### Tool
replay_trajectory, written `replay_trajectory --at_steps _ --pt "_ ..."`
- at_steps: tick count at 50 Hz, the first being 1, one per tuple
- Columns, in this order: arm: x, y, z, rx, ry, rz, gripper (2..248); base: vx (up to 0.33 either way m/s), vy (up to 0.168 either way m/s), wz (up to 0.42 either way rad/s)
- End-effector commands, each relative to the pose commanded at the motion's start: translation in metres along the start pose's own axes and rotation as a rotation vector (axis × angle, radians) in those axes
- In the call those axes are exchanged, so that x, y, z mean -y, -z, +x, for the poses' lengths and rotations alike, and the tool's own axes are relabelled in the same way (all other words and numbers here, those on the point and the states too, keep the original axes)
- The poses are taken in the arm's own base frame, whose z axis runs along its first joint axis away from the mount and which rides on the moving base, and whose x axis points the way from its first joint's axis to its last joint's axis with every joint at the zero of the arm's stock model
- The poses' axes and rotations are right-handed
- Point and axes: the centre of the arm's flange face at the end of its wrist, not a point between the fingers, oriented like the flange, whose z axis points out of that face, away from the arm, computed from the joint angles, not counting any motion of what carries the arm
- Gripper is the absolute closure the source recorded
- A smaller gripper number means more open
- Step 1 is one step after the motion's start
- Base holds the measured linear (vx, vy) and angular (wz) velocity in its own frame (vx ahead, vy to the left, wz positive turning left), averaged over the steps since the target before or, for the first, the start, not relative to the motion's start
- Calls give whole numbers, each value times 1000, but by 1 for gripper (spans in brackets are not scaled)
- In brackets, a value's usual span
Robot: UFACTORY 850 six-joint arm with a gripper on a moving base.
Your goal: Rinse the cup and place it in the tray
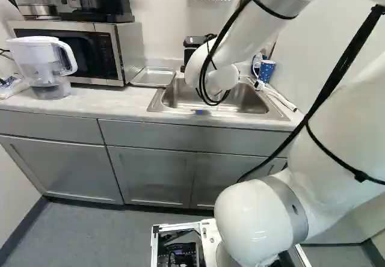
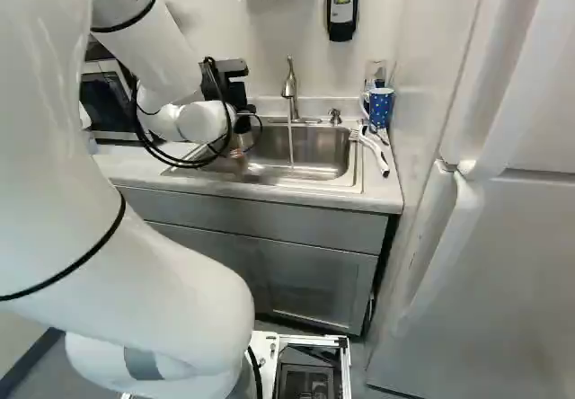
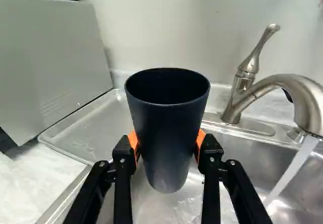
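Observation:
In the right base view my gripper (image 2: 241,131) is partly hidden behind the arm's wrist, over the sink's near-left part. The wrist view shows the gripper (image 3: 167,151) shut on a dark blue cup (image 3: 167,120), an orange pad on each side. The cup is upright, its mouth up, held above the sink basin (image 3: 229,153). Beside the sink lies the shallow metal tray (image 3: 96,125), also seen in the left base view as a tray (image 1: 154,77) with nothing on it. Water runs from the faucet (image 3: 308,103), to one side of the cup.
A microwave (image 1: 117,53) stands beside the tray, with a coffee maker on top. A water pitcher (image 1: 45,68) is on the counter at left. A blue dotted mug (image 2: 381,107) and a white brush (image 2: 373,150) lie by the sink's far side, near the wall.

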Motion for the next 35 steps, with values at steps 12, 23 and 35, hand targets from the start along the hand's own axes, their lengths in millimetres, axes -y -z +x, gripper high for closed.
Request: replay_trajectory --at_steps 12,23,35 --pt "-16 -1 -12 14 -10 -37 126 0 0 0" --pt "-32 -2 -21 6 -18 -72 126 0 0 0" --pt "-48 -3 -31 0 -27 -109 126 0 0 0"
